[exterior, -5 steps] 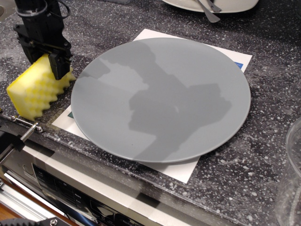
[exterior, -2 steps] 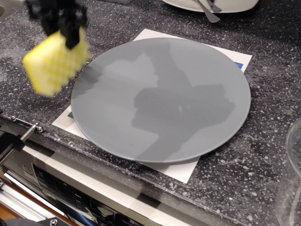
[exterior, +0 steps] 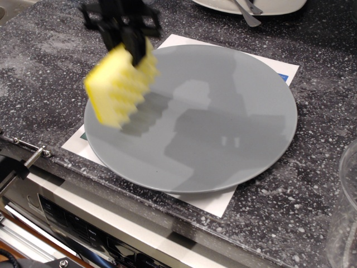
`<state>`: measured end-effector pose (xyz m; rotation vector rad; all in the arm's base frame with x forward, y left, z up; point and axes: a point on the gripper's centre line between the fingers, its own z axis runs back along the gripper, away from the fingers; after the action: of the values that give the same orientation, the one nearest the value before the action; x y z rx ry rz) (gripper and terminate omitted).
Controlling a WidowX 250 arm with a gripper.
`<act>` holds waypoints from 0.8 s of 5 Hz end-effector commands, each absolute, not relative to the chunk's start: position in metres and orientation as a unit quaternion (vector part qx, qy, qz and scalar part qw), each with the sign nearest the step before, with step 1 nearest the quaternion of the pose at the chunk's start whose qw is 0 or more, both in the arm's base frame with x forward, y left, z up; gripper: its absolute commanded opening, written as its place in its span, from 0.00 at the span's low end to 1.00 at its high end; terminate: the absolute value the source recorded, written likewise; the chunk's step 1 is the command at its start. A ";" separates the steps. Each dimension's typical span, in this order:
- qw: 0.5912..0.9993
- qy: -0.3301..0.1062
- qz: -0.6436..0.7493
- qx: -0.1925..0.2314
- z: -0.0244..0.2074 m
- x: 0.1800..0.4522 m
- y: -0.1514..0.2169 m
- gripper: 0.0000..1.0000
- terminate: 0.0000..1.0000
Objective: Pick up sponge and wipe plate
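The large grey plate (exterior: 212, 123) lies on a white paper sheet (exterior: 215, 204) on the dark speckled counter. My black gripper (exterior: 129, 42) is shut on the top of the yellow ridged sponge (exterior: 119, 86), which hangs in the air over the plate's left edge, motion-blurred. The sponge's shadow shows on the plate just below it, so the sponge is a little above the surface, not touching.
A white dish with a spoon (exterior: 248, 6) sits at the back edge. A clear glass container (exterior: 345, 223) stands at the right front. The counter's front edge (exterior: 139, 215) runs along the bottom, with a metal clamp (exterior: 30, 153) at the left.
The gripper lifted the sponge off the counter at the left and carried it right, from beside the plate to over the plate's left edge.
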<state>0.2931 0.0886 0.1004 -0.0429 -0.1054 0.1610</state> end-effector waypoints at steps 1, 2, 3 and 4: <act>0.990 -0.102 0.088 0.044 0.096 0.310 0.087 0.00 0.00; 0.989 -0.108 0.091 0.045 0.095 0.310 0.079 0.00 0.00; 0.989 -0.102 0.088 0.056 0.087 0.307 0.062 0.00 0.00; 0.991 -0.100 0.079 0.043 0.085 0.302 0.042 0.00 0.00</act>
<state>0.2993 0.0387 0.0764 0.0843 -0.1639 0.1427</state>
